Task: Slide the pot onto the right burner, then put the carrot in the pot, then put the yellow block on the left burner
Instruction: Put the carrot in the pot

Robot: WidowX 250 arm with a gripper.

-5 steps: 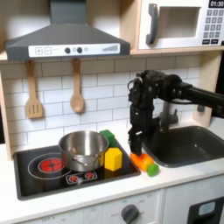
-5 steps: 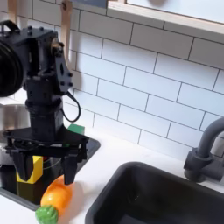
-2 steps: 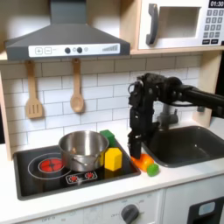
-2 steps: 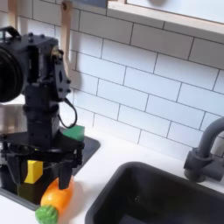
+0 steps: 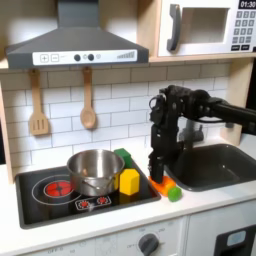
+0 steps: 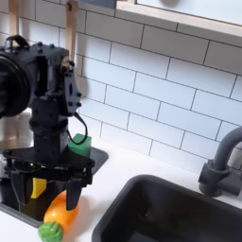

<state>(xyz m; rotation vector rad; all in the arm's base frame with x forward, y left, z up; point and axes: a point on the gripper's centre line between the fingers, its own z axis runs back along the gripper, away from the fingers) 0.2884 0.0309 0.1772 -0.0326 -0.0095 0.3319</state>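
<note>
The steel pot (image 5: 95,170) sits low-centre in the first exterior view on the cooktop's right burner, the yellow block (image 5: 129,182) touching its right side. The carrot (image 6: 57,215) lies at the second exterior view's lower left, under the gripper (image 6: 45,188), whose jaws spread wide, holding nothing.

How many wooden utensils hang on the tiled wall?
2. A slotted wooden spatula hangs on the first exterior view's left, and a wooden spoon hangs just right of it, both below the range hood.
</note>
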